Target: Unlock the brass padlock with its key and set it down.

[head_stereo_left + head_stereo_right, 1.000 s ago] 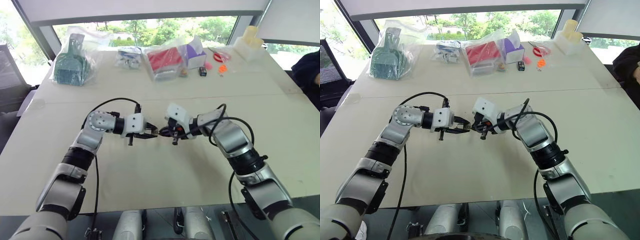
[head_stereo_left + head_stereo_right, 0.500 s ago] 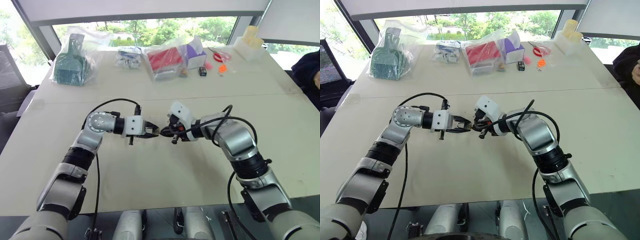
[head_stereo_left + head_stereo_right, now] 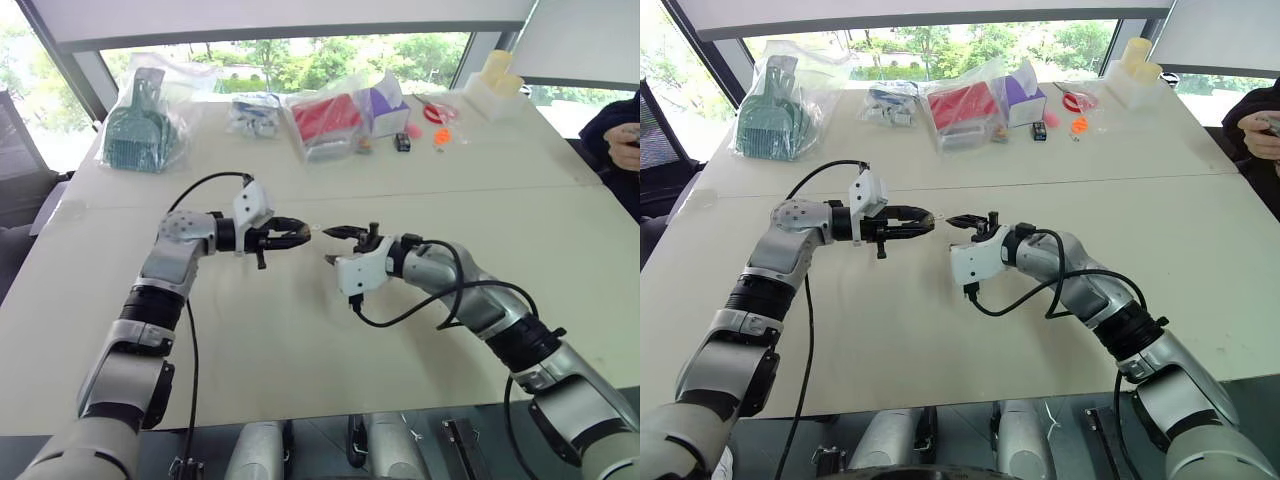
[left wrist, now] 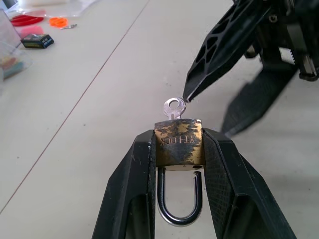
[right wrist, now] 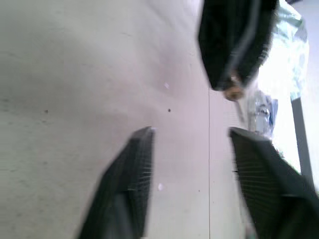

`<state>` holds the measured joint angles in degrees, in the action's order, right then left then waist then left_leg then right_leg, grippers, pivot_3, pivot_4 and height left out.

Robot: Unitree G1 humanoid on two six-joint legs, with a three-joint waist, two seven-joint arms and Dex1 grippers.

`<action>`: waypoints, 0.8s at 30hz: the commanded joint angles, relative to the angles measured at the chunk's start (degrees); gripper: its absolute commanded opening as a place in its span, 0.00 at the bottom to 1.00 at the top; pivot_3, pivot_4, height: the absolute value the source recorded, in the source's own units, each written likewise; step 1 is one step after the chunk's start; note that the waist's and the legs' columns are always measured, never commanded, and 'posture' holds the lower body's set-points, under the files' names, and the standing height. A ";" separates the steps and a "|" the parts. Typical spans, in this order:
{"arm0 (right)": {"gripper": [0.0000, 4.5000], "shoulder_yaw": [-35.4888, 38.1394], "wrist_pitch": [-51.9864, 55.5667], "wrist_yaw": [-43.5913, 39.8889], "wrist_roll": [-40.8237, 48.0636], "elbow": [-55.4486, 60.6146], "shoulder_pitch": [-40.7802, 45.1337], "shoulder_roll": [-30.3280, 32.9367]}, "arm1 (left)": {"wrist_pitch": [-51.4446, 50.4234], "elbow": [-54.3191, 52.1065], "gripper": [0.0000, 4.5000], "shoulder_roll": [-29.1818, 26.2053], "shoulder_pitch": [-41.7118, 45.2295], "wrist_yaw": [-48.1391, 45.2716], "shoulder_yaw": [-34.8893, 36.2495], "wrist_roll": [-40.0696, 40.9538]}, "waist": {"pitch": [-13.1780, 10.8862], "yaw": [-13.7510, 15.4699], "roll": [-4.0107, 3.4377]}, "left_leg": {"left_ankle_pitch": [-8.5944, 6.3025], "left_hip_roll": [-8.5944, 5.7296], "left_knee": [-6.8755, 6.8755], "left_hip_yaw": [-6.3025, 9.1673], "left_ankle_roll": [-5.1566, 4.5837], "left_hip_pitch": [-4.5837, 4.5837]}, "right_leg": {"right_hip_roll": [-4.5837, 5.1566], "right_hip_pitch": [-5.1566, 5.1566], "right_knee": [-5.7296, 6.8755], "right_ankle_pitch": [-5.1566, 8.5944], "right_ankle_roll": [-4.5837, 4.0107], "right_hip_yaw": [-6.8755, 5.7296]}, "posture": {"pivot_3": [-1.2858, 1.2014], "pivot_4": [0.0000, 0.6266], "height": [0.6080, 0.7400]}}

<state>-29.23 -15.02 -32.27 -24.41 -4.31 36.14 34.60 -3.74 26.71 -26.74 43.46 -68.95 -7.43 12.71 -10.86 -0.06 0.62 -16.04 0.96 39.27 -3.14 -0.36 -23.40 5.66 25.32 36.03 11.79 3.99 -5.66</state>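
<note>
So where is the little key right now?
The key is stuck in the brass padlock, which the left gripper pinches above the table. The right gripper hovers open just beside it, not touching.

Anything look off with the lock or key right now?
Nothing broken. The brass padlock sits clamped in the left gripper, its shackle popped free on one side, the key left in the keyhole. The right gripper is open, holding nothing.

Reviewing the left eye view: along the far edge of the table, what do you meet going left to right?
Bagged green tool → small clear bag → bagged red item → purple box → small black item → red scissors → pale containers.
</note>
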 commanded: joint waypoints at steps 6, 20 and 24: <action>0.99 3.05 -5.17 4.99 -4.44 -2.89 3.25 -2.71 | -6.96 -6.51 0.17 -0.91 1.11 -3.01 1.11 3.54 | 0.00 -0.41 0.00 | 0.00 0.00 0.00 0.03 0.00 0.00 | 0.00 -0.01 -0.01 0.00 -0.01 0.00 | 0.52 0.24 1.00; 0.99 4.79 -9.49 7.43 -6.47 -1.84 3.61 -4.07 | -6.98 -6.48 0.17 -1.75 0.17 -3.48 -0.45 0.89 | 0.00 -0.53 -0.01 | 0.00 0.00 0.00 0.04 0.00 0.00 | 0.00 -0.01 0.00 0.00 -0.01 0.02 | 0.52 0.24 1.00; 0.88 4.37 -10.74 7.47 -6.69 -1.37 2.86 -4.52 | -5.82 -5.02 0.17 -1.28 0.69 -2.73 -0.45 0.16 | 0.00 -0.51 -0.01 | 0.00 0.00 0.00 0.04 0.00 0.01 | 0.00 -0.01 0.00 0.00 -0.01 0.02 | 0.52 0.24 1.00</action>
<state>-26.25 -24.66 -25.13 -31.37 -8.47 38.86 30.40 -10.66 22.47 -28.17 42.74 -71.96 -8.22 12.93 -10.87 -0.56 0.62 -16.04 0.96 39.26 -3.10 -0.36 -23.40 5.66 25.31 36.03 11.79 3.98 -5.64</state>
